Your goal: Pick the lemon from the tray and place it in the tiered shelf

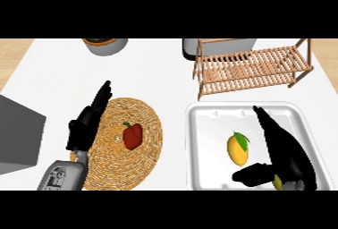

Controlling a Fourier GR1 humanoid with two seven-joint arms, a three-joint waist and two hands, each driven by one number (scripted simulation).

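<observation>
- Lemon [238,147] lies lengthwise toward the shelf, in white tray [204,134], just left of right hand [280,152] (nearer hand).
- Right fingers straight, thumb spread, holding nothing.
- Left hand [86,125] rests, fingers straight.

We saw the lemon [238,149] lying in the tray [204,147]. The tiered shelf [254,69] stood behind it, and a woven mat [128,143] lay to the tray's left.

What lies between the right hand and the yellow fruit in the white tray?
In the head view, only bare tray floor lies between the right hand and the yellow fruit with a green leaf. The hand is open beside the fruit, not touching it.
</observation>
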